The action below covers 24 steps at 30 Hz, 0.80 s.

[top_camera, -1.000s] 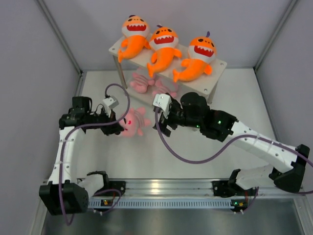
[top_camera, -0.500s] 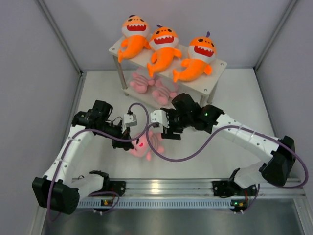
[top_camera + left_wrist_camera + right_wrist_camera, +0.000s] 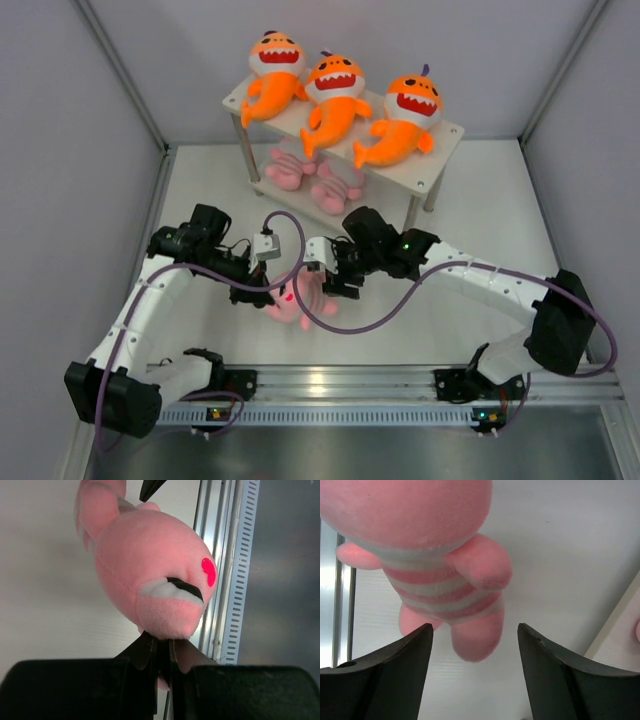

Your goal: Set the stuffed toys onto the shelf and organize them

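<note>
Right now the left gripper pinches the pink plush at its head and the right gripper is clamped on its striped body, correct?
Not quite. The left gripper does pinch the pink plush at its head, but the right gripper is not clamped on it: the right wrist view shows its fingers spread wide, with the striped body in front of them.

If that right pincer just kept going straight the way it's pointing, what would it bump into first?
Most likely the pink striped plush: its legs hang straight ahead of the open right pincer, while the left pincer grips it near the head. How near is hard to judge.
</note>
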Each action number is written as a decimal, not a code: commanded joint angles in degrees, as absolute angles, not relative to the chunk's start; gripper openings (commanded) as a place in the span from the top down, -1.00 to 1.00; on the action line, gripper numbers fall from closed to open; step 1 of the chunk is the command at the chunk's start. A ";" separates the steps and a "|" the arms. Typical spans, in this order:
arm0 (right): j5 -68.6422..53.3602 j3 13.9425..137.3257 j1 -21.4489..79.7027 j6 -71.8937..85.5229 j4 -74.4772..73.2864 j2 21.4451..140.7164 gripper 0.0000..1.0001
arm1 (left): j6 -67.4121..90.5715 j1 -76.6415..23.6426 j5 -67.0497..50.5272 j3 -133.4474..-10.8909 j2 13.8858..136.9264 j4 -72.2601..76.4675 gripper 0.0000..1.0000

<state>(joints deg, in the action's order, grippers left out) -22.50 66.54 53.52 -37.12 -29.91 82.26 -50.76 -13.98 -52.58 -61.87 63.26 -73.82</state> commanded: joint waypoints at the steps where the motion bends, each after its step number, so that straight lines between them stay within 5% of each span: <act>1: -24.27 65.66 54.31 -33.41 -22.77 83.41 -0.36 | -52.47 -14.24 -55.46 -64.07 62.58 -74.97 1.00; 6: -22.51 64.34 54.32 -31.12 -20.57 83.93 -0.01 | -52.65 -14.24 -55.46 -63.98 62.75 -74.97 1.00; 13: -18.63 62.14 54.49 -30.24 -19.43 83.58 0.05 | -53.00 -14.24 -55.46 -63.90 62.31 -75.06 1.00; 17: -18.81 62.49 54.58 -27.78 -19.34 83.41 0.63 | -52.82 -14.15 -54.94 -64.51 62.66 -75.06 0.99; 18: -18.90 62.84 54.49 -25.95 -18.99 82.89 0.87 | -52.30 -14.24 -53.63 -65.21 63.10 -74.97 0.58; 19: -18.72 62.67 54.58 -24.80 -18.98 82.88 1.00 | -51.86 -14.15 -52.57 -65.39 63.37 -74.88 0.49; 24: -17.93 56.54 54.58 -13.13 -11.89 77.53 1.00 | -48.35 -14.15 -48.44 -66.18 65.91 -74.97 0.08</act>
